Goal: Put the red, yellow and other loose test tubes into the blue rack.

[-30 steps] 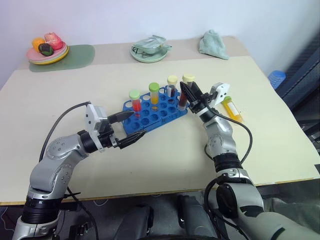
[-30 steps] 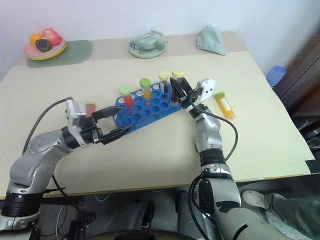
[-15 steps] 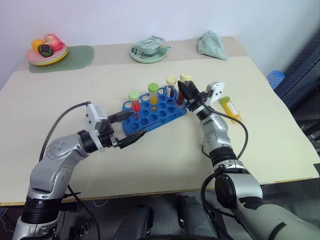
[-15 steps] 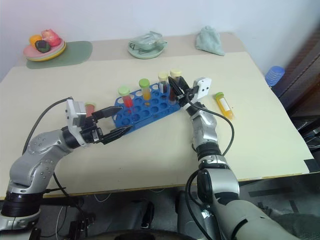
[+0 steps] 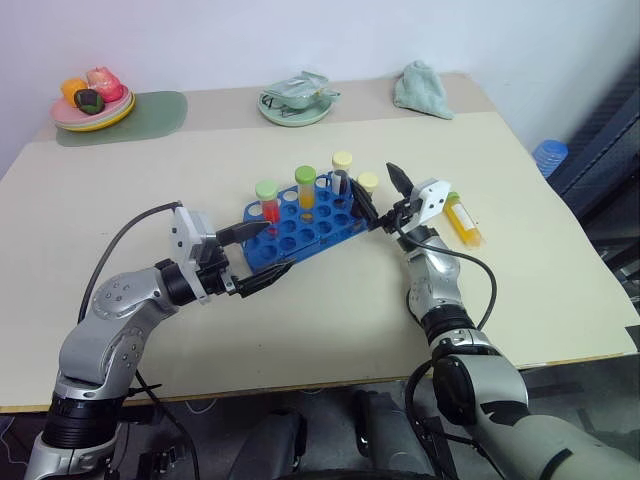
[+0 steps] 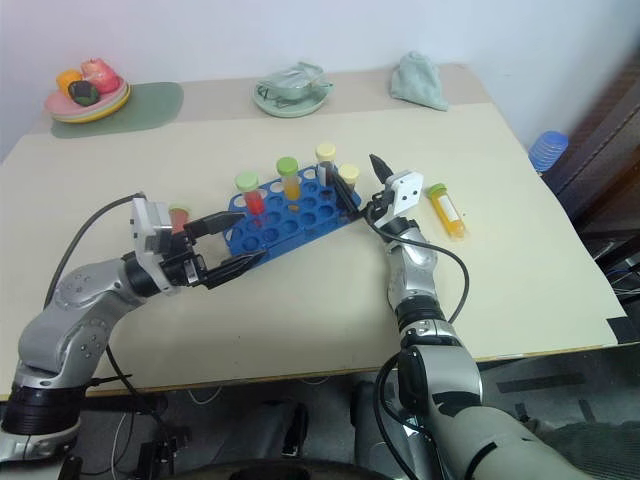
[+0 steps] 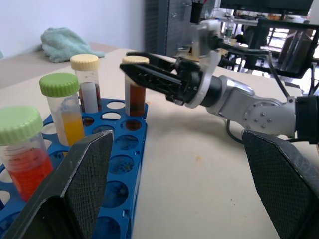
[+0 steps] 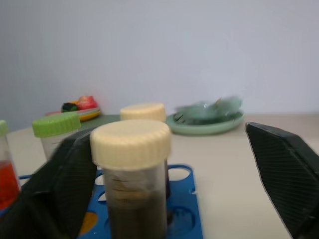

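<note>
Blue rack with four capped tubes upright.

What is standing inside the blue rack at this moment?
The blue rack holds four capped tubes: red, orange-yellow, and two cream-capped ones. Their bottoms are hidden in the holes.

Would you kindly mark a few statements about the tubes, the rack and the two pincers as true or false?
1. Four capped tubes stand in the blue rack. True.
2. The right pincer is clamped on the brown tube. False: its fingers are spread, the tube between them seated in the rack.
3. A yellow tube lies on the table beside the right arm. True.
4. The left pincer holds the red tube. False: it is open and empty; that tube stands in the rack.
</note>
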Robot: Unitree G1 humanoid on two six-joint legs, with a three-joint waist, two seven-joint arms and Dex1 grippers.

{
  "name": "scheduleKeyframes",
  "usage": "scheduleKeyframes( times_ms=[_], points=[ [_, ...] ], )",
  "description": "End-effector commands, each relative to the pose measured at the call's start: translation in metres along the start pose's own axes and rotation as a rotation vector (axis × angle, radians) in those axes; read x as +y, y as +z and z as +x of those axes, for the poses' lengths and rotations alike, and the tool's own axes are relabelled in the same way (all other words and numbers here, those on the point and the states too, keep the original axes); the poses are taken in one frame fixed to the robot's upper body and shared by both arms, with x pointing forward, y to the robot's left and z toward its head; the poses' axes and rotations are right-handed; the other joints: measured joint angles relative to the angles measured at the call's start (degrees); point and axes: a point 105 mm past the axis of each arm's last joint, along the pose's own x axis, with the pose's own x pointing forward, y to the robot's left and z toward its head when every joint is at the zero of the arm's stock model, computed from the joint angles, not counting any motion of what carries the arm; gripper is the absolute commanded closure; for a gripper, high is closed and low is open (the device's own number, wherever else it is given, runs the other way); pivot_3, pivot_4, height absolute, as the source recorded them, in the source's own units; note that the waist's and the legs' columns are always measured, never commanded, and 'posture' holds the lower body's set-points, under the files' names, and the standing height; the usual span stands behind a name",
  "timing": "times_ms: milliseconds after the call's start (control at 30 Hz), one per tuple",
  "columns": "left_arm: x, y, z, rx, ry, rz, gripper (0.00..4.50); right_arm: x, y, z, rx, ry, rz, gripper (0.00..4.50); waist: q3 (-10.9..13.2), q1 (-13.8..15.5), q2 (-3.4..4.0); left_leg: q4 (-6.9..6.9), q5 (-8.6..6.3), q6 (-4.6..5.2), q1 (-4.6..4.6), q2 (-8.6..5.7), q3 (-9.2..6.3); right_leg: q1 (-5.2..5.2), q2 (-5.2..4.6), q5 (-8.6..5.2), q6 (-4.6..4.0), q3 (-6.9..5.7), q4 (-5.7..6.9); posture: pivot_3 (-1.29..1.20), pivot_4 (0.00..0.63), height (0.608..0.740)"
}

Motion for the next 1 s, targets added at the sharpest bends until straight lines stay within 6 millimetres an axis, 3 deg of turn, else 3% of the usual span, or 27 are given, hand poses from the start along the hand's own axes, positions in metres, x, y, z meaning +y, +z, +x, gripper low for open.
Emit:
scheduleKeyframes(
  times_ms=[33, 167, 233, 367, 433, 633, 833, 1000],
  points=[
    [-0.001, 0.012, 0.001, -0.041, -0.010, 0.032, 0.28, -0.001, 0.031, 0.007, -0.103, 0.022, -0.068, 0.06, 0.00, 0.01, 0.00, 0.00, 0.00, 0.00, 0.00, 0.00, 0.00, 0.00, 0.00, 0.00, 0.00, 0.00, 0.00, 0.00, 0.150, 0.740],
    [-0.001, 0.012, 0.006, -0.050, -0.017, 0.034, 0.28, -0.030, 0.066, 0.000, -0.043, -0.039, -0.126, 0.06, 0.01, 0.68, 0.02, 0.00, 0.00, 0.00, -0.05, 0.00, -0.02, -0.02, 0.01, 0.00, 0.00, 0.00, -0.01, 0.00, 0.150, 0.740],
    [-0.002, 0.011, 0.007, -0.051, -0.018, 0.031, 0.28, -0.048, 0.083, -0.011, 0.057, -0.069, -0.150, 0.06, 0.02, 0.92, 0.03, 0.02, -0.01, 0.03, -0.10, -0.03, -0.03, -0.03, -0.01, 0.00, 0.00, 0.00, -0.08, 0.00, 0.150, 0.740],
    [-0.003, 0.010, 0.008, -0.052, -0.025, 0.023, 0.28, -0.090, 0.096, -0.032, 0.326, -0.188, -0.217, 0.06, 0.02, 0.73, 0.02, 0.00, -0.04, 0.05, -0.12, 0.00, -0.02, -0.02, -0.08, 0.00, 0.00, 0.01, -0.17, 0.00, 0.150, 0.740],
    [-0.003, 0.009, 0.009, -0.054, -0.026, 0.021, 0.28, -0.112, 0.093, -0.044, 0.488, -0.232, -0.211, 0.06, 0.02, 0.53, 0.03, -0.02, -0.03, 0.05, -0.08, 0.04, 0.04, 0.00, -0.07, 0.02, -0.04, 0.03, -0.18, 0.00, 0.150, 0.740],
    [-0.003, 0.008, 0.013, -0.057, -0.040, 0.015, 0.28, -0.148, 0.070, -0.062, 0.792, -0.331, -0.154, 0.06, 0.02, 0.17, 0.02, -0.06, -0.02, 0.04, 0.00, 0.17, 0.30, 0.02, -0.01, 0.10, -0.14, 0.16, -0.21, 0.00, 0.150, 0.740],
    [-0.002, 0.009, 0.013, -0.054, -0.045, 0.020, 0.28, -0.150, 0.047, -0.049, 0.899, -0.315, -0.039, 0.06, 0.04, 0.43, 0.01, -0.07, -0.03, 0.05, -0.05, 0.17, 0.36, -0.02, -0.01, 0.11, -0.14, 0.20, -0.27, 0.00, 0.150, 0.740],
    [-0.004, 0.010, 0.011, -0.051, -0.040, 0.025, 0.28, -0.152, 0.025, -0.051, 1.008, -0.304, -0.015, 0.06, 0.04, 0.48, 0.00, -0.08, -0.03, 0.06, -0.07, 0.16, 0.35, -0.01, -0.01, 0.11, -0.14, 0.20, -0.30, 0.00, 0.150, 0.740]
  ],
)
